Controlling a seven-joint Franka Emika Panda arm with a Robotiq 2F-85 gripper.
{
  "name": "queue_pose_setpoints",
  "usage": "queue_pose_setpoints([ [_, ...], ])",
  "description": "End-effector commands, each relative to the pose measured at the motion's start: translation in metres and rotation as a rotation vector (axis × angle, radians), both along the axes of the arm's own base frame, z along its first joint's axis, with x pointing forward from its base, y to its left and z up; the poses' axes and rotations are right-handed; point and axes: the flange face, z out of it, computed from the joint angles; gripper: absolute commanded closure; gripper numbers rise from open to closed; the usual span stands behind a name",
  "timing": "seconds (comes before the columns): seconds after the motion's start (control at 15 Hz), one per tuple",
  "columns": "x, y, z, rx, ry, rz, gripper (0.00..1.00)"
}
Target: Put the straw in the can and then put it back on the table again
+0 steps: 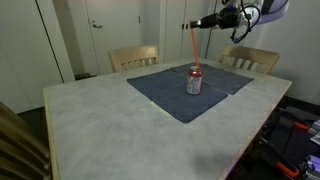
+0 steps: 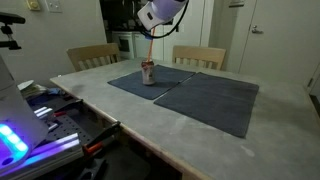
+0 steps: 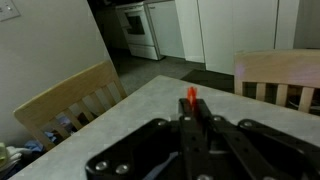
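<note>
Your gripper (image 1: 189, 26), jaws clamped shut on the upper end of the thin, straight red-orange straw (image 1: 193, 48), holds it high over the table (image 1: 100, 120), whose pale marbled top has a slatted wooden chair (image 1: 133, 57) at its far edge. The straw slants down to the red top of the small silver-grey can (image 1: 194, 81), upright on a dark blue-grey cloth mat (image 1: 165, 92). Whether the tip sits inside cannot be told.

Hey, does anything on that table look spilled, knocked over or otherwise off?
Nothing stands out. The can stands upright on the dark mat, no spill shows, and the straw runs nearly straight from the shut pincer down to the can's top.
</note>
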Motion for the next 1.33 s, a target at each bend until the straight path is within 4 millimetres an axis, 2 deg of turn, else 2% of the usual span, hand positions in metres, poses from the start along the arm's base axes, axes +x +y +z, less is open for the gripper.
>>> queue_pose_setpoints([
  [0.0,-0.006,0.001,-0.01,0.002,-0.032,0.017,0.98],
  [0.8,-0.016,0.011,-0.033,-0.027,0.0,0.177,0.98],
  [1.2,-0.019,0.011,-0.034,-0.043,0.005,0.199,0.98],
  [1.27,-0.019,0.011,-0.034,-0.044,0.006,0.202,0.86],
])
